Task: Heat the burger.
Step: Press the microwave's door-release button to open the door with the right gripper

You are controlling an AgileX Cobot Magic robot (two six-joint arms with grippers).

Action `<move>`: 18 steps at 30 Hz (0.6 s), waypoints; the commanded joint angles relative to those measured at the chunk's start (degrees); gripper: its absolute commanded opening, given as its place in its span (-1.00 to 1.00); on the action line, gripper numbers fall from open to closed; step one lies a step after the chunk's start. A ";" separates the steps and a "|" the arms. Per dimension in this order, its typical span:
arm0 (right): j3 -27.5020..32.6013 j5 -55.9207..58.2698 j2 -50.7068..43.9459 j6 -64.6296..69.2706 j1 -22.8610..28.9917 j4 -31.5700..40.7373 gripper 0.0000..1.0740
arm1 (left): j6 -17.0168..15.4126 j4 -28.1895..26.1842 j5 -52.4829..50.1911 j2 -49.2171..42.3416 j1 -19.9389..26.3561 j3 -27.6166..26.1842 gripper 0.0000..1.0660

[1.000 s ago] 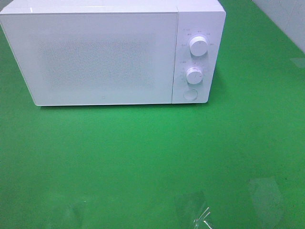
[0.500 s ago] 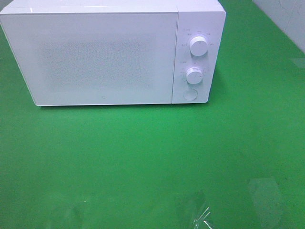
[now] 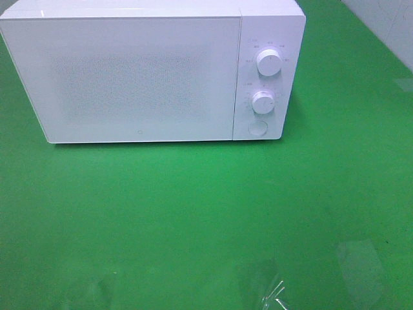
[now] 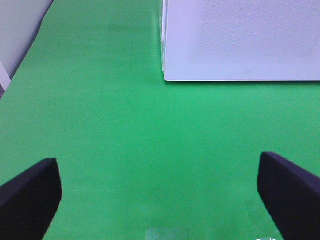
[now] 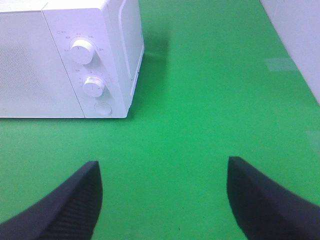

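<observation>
The burger is not in view in any frame. A white microwave (image 3: 142, 71) stands at the back of the green table with its door shut. It has two round knobs (image 3: 269, 62) and a round button (image 3: 258, 128) on its right panel. It also shows in the left wrist view (image 4: 240, 40) and the right wrist view (image 5: 65, 60). My left gripper (image 4: 160, 200) is open and empty over the green surface, well in front of the microwave. My right gripper (image 5: 162, 200) is open and empty, in front of the microwave's right end. Neither gripper shows in the exterior high view.
The green table surface (image 3: 193, 213) spreads in front of the microwave. Clear tape patches (image 3: 261, 284) lie near the front edge. A pale wall (image 3: 387, 26) borders the table at the back right.
</observation>
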 commanded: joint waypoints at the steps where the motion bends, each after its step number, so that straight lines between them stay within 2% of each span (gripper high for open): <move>1: -0.34 -4.70 4.41 -0.46 -0.23 -0.17 0.29 | -0.11 -0.23 -0.17 -1.20 0.06 0.11 0.89; 11: -0.06 -10.94 15.81 0.46 -0.23 -0.11 0.29 | -0.11 -0.23 -0.17 -1.20 0.06 0.11 0.89; 13: 3.15 -18.22 19.71 1.26 -0.23 -0.23 0.29 | -0.11 -0.23 -0.17 -1.20 0.06 0.11 0.89; 18: 6.59 -26.01 22.52 1.26 -0.23 0.11 0.29 | -0.11 -0.23 -0.17 -1.20 0.06 0.11 0.89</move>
